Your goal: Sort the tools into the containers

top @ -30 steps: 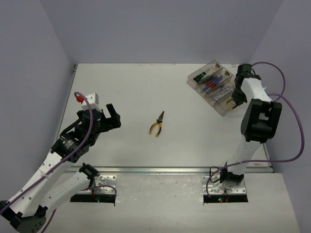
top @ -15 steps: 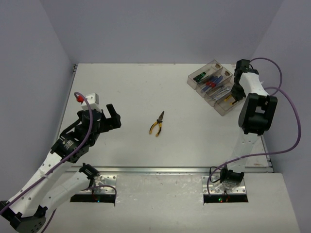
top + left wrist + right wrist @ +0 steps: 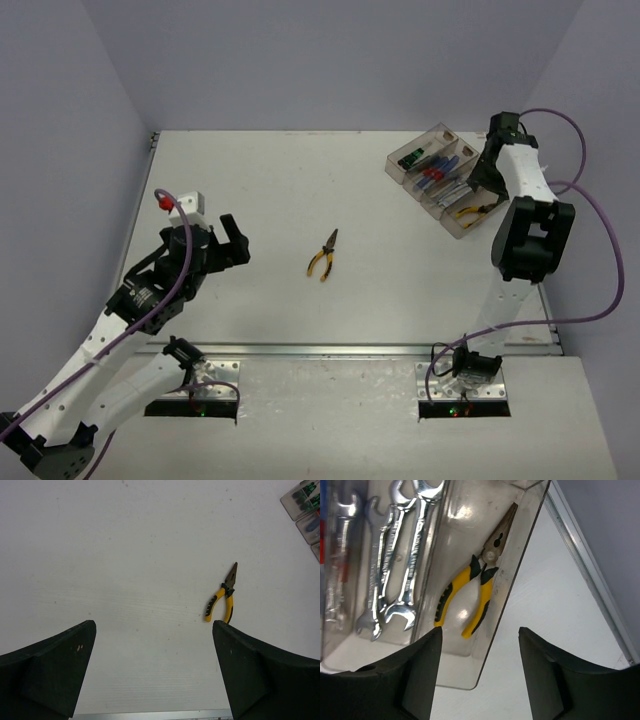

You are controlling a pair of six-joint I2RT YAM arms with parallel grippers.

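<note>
Sorting is nearing its end: from above, we are seeing loose pliers (image 3: 322,258) lying mid-tabletop (image 3: 230,170), well apart from the smoky plastic tray (image 3: 452,224). At the left wrist, the left tool (image 3: 153,630) is gaping empty short of them. At the right wrist, the right tool (image 3: 479,632) is hanging open over yellow-handled binned pliers (image 3: 482,575) beside chromed wrenches (image 3: 415,555).

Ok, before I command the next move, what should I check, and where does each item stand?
1. Right gripper open, holding nothing: ok.
2. Yellow-handled pliers lying inside the end bin, next to the wrenches in their own bin: ok.
3. Second pliers alone on the open table, nothing crowding them: ok.
4. Left gripper open and facing the second pliers: ok.
5. Right gripper's clearance from the bin wall for lifting away: cannot tell.
</note>
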